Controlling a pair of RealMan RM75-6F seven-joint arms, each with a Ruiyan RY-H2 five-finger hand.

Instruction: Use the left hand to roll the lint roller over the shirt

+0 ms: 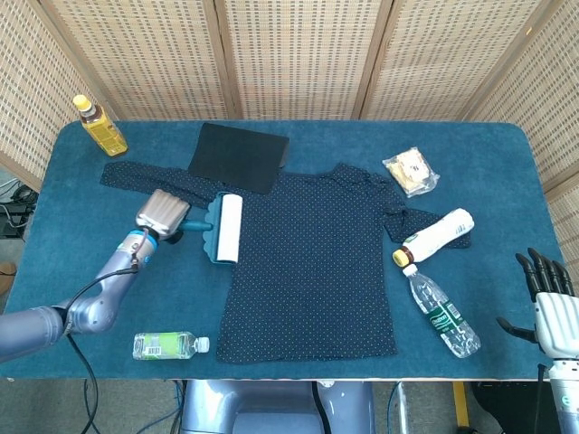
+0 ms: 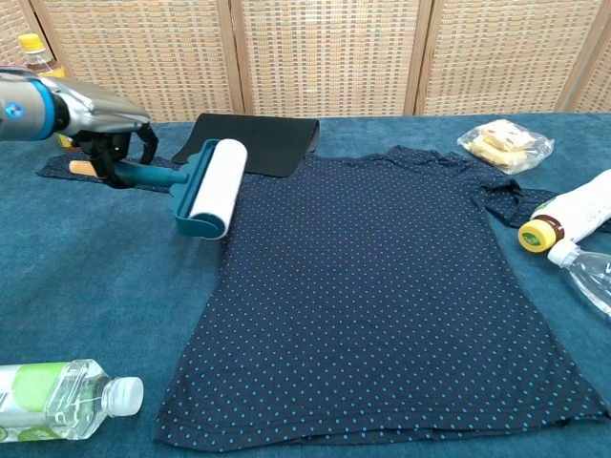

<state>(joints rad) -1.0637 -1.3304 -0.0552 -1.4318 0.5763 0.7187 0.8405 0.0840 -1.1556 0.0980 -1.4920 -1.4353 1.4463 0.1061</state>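
While left hand (image 2: 107, 129) grips handle | lint roller (image 2: 212, 185) at shirt (image 2: 382, 286) edge

lint roller (image 1: 224, 228): teal, white roll | shirt (image 1: 312, 262) edge: navy dotted, flat

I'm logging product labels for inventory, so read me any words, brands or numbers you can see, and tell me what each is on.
None can be read.
Green-labelled bottle: print too small.
Clear bottle: label blurred.
White bottle: no legible text.
Yellow-capped bottle: label unreadable.
Snack bag: no visible print.
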